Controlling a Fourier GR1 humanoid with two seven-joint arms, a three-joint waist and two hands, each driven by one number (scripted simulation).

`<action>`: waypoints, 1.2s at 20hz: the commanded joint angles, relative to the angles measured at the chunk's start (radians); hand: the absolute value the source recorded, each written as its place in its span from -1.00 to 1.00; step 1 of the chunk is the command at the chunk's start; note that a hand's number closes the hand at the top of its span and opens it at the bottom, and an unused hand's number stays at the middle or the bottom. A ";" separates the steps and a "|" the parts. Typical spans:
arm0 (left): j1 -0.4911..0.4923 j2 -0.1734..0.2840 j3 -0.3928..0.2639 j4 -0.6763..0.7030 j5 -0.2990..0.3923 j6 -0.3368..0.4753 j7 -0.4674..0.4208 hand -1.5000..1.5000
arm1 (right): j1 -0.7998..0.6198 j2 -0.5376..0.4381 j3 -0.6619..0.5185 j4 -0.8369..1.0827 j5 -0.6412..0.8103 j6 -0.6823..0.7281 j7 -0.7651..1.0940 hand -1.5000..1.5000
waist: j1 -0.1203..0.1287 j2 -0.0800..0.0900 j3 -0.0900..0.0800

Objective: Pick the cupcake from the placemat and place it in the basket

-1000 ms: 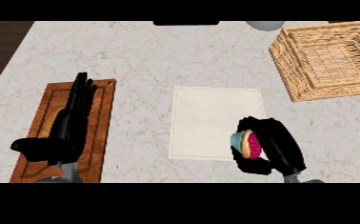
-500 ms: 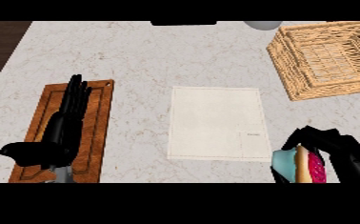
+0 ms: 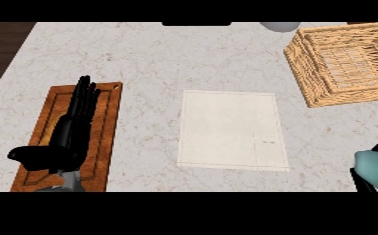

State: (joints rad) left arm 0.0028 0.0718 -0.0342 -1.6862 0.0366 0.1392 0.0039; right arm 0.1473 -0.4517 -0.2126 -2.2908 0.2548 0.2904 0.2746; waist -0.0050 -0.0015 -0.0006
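Cupcake (image 3: 365,164): only a pale blue-green sliver of it shows at the right edge of the head view, low down, with a bit of black from the right hand (image 3: 362,183) just beneath it. So little of that hand is in the picture that I cannot tell how its fingers are set, or whether they are closed round the cupcake; the two touch or overlap at the edge, and that is all that can be read. The cupcake is off the placemat (image 3: 232,129), to its lower right and apart from its edge, over the pale marbled counter (image 3: 162,54).

The placemat is a white rectangle lying flat in the middle of the counter, with nothing on it. The basket (image 3: 336,64), woven from light wicker, sits at the upper right, cut off by the right edge, well apart from the cupcake and a little above and to the right of the placemat's top corner. Nothing can be seen inside it.

The left hand (image 3: 68,134) lies over a brown wooden tray (image 3: 109,124) at the left side of the counter, fingers straight and pointing away from the robot, thumb out to the left, holding nothing.

A grey round thing (image 3: 279,26) peeks in at the top edge, just left of the basket; what it is I cannot tell
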 commanded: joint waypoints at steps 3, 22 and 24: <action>-0.050 0.036 0.057 0.050 0.045 -0.045 0.004 0.00 | -0.036 -0.078 -0.127 0.164 0.089 0.020 -0.109 1.00 | 0.003 0.002 0.001; -0.016 -0.050 -0.022 0.008 -0.035 0.007 0.011 0.00 | -0.378 -0.197 -0.208 0.921 0.219 -0.055 -0.463 1.00 | 0.011 0.003 0.001; -0.010 -0.035 -0.019 -0.045 -0.050 0.016 0.047 0.00 | -0.405 -0.238 -0.201 0.945 0.246 -0.040 -0.471 1.00 | 0.011 0.002 0.001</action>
State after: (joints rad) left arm -0.0152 0.0521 -0.0328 -1.6965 0.0174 0.1294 0.0335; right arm -0.2244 -0.6383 -0.4051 -1.4544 0.4683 0.2464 -0.1274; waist 0.0069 0.0015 0.0004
